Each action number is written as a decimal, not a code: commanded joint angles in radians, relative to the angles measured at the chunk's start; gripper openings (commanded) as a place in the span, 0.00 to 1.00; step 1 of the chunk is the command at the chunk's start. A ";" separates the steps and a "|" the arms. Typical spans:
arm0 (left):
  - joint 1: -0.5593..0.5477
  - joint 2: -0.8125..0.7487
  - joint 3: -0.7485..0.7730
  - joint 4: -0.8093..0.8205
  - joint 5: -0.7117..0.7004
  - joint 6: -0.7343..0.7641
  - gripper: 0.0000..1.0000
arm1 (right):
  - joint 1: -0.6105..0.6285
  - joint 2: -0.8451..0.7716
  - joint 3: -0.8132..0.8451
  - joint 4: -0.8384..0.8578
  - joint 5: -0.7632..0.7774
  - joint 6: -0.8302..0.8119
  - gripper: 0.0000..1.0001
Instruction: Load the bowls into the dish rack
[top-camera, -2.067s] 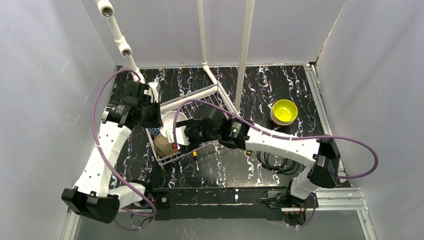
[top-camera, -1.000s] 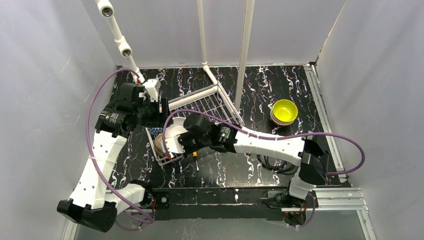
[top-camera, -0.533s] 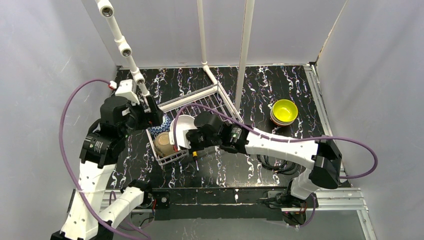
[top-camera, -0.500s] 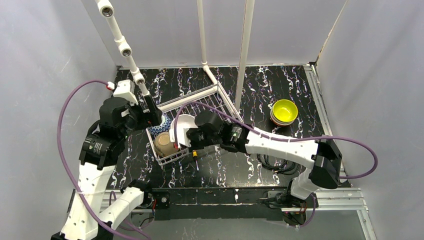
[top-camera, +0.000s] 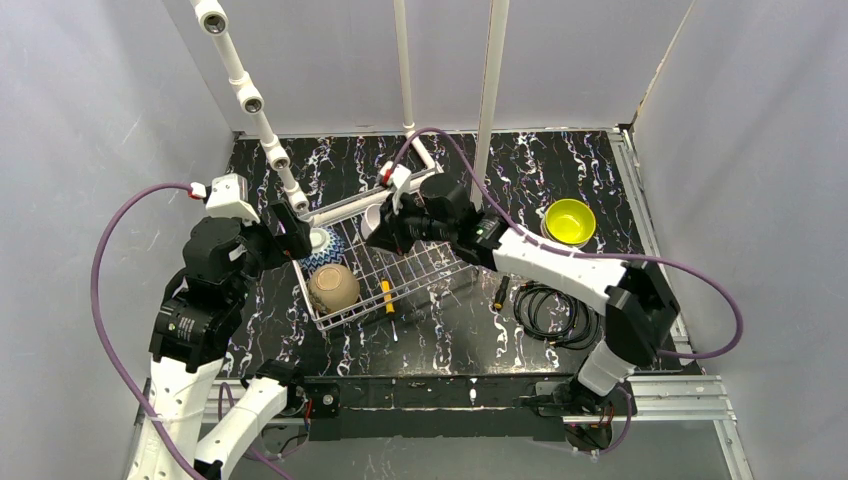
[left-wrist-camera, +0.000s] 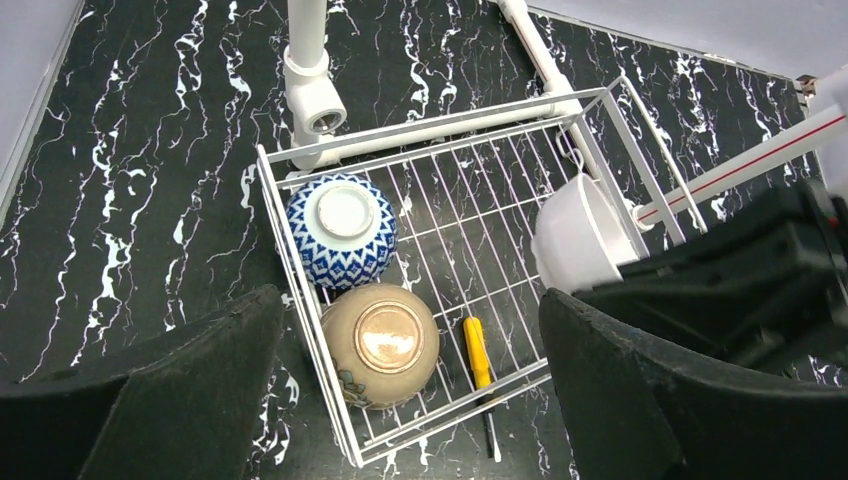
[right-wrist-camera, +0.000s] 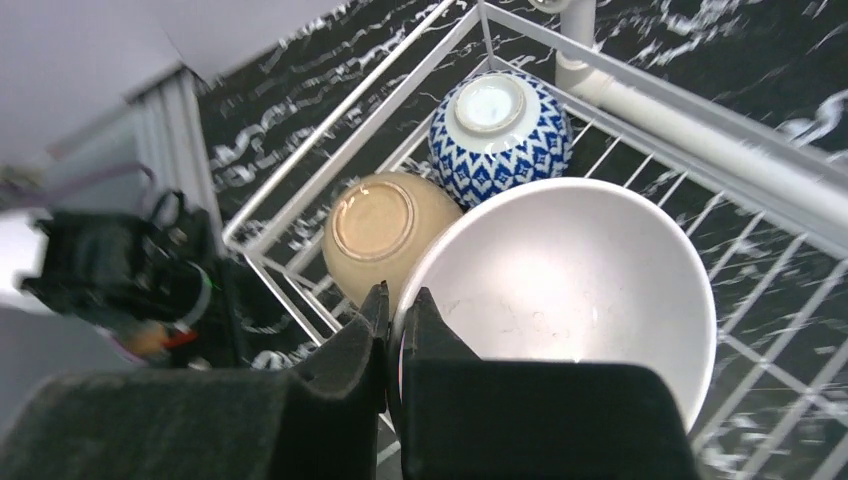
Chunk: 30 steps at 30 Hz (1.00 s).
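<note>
At the desk's far left, the left gripper (top-camera: 285, 232) hangs wide open and empty just outside the dish rack (top-camera: 440, 262). Inside the rack's left end, a blue-white bowl (left-wrist-camera: 342, 230) and a tan bowl (left-wrist-camera: 380, 343) lie upside down, touching, with a screwdriver (left-wrist-camera: 477, 350) under the grid just beside the tan one. The right gripper (right-wrist-camera: 400, 310) is pinched on the rim of a white bowl (right-wrist-camera: 560, 290), held tilted above the rack's far side. A yellow-green bowl (top-camera: 568, 221) waits near the right edge. The placement likely calls for lowering the white bowl onto the free grid right of the screwdriver, clear of both bowls, and letting go only once it rests.
</note>
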 joint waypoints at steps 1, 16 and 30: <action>0.002 0.011 -0.011 0.009 -0.017 0.001 0.98 | -0.053 0.077 0.037 0.232 -0.134 0.463 0.01; 0.002 0.008 -0.031 -0.025 -0.054 -0.039 0.98 | -0.086 0.331 0.073 0.666 -0.188 1.035 0.01; 0.002 0.001 -0.030 -0.052 -0.057 -0.047 0.98 | -0.149 0.490 0.169 0.669 -0.171 1.226 0.01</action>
